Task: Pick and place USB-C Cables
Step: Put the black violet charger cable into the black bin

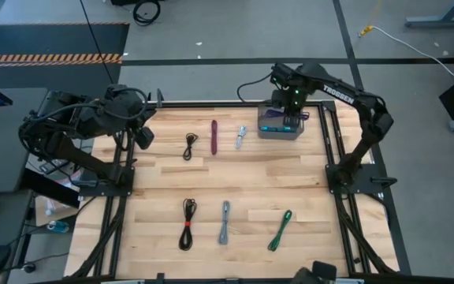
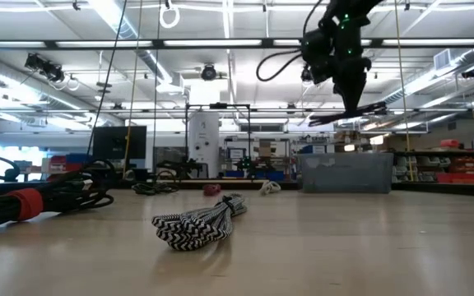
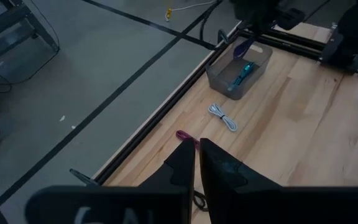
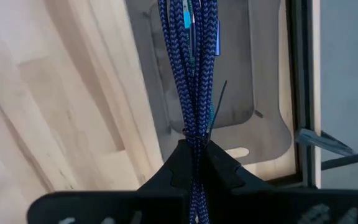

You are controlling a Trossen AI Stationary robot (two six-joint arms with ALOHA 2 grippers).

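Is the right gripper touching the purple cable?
Touching. The right wrist view shows the right gripper shut on the purple cable, which hangs above the bin.

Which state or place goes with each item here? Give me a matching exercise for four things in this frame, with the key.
Things:
1. purple cable
2. teal cable
3. green cable
4. left gripper

Places or states:
A. lying inside the grey bin
B. shut and empty, above the table's left far edge
C. clamped in the right gripper, hanging over the bin
D. lying on the table in the near row, on the right

Pairs: 1-C, 2-A, 3-D, 4-B
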